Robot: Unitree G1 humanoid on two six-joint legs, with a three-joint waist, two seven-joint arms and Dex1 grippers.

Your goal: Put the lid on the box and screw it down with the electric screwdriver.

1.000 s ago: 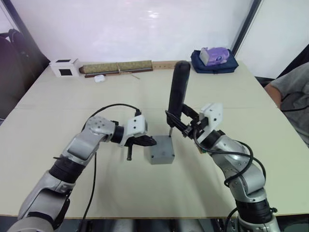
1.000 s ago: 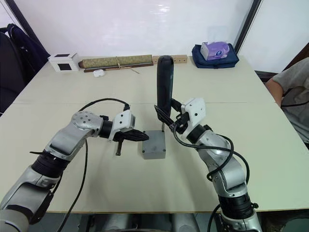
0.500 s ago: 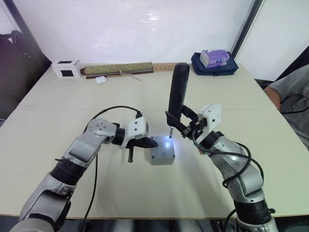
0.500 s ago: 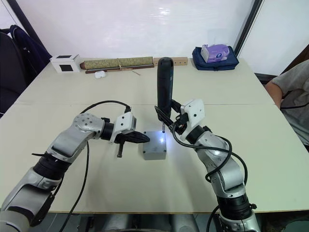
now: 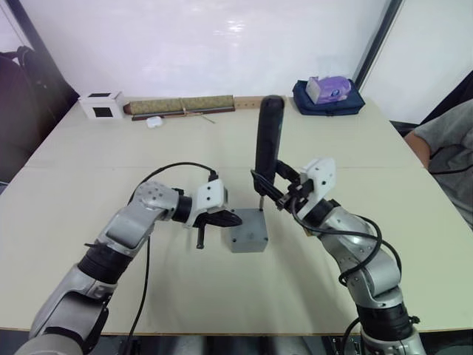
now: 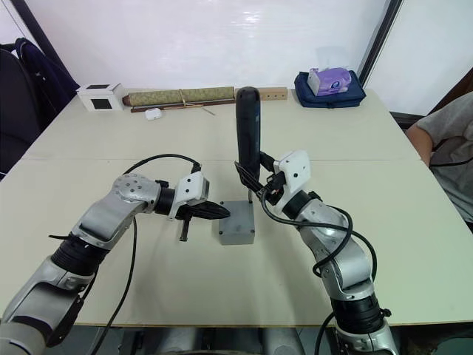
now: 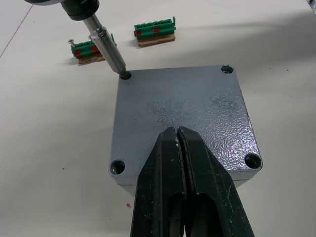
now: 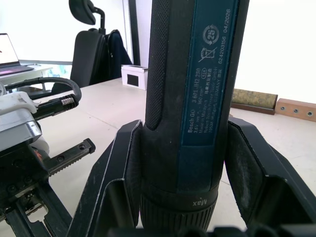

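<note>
The grey box (image 5: pixel 247 242) stands at the table's middle with the lid (image 7: pixel 182 113) sitting flat on top of it. My left gripper (image 5: pixel 230 219) is shut, and its fingertips (image 7: pixel 177 136) rest on the lid's left edge. My right gripper (image 5: pixel 277 191) is shut on the electric screwdriver (image 5: pixel 267 140), a long black tool held nearly upright. The screwdriver's metal bit (image 7: pixel 106 49) stands in one corner hole (image 7: pixel 124 75) of the lid. No light shows at the tip. The lid's other three corner holes are visible.
Two green strips (image 7: pixel 155 35) lie on the table to the right of the box. Along the far edge are a white cube (image 5: pixel 99 105), a long rolled bundle (image 5: pixel 181 104) and a blue bag (image 5: pixel 327 92). A person (image 5: pixel 447 148) sits at the right.
The white light at the screwdriver's tip, lit half a second ago, is off. The screwdriver's top has leaned slightly left. The left gripper has stayed on the lid.
</note>
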